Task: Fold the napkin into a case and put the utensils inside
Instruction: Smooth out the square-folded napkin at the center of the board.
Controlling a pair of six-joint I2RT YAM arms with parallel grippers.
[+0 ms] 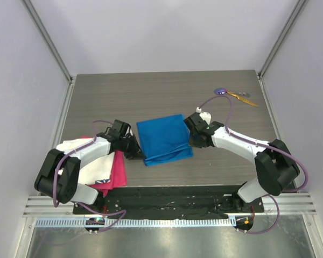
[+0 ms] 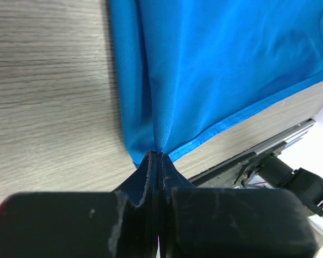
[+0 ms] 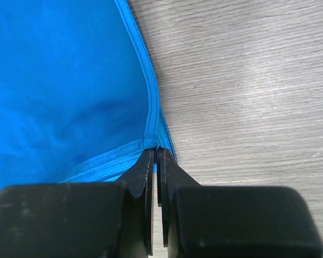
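The bright blue napkin (image 1: 164, 138) lies folded into a rough rectangle in the middle of the table. My left gripper (image 1: 139, 153) is shut on its near left corner; in the left wrist view the cloth (image 2: 220, 64) bunches into the closed gripper (image 2: 156, 156). My right gripper (image 1: 192, 141) is shut on the hemmed corner at the napkin's right side, and the right wrist view shows the hem (image 3: 118, 158) pinched at the gripper (image 3: 155, 151). The utensils lie at the far right: one with a purple head (image 1: 221, 91) and an orange-yellow one (image 1: 243, 97).
A white cloth (image 1: 78, 153) and a pink cloth (image 1: 118, 171) lie under the left arm at the table's near left. Grey walls and metal rails (image 1: 64, 80) border the wooden table (image 1: 151, 97). A black base plate (image 1: 172, 196) runs along the near edge.
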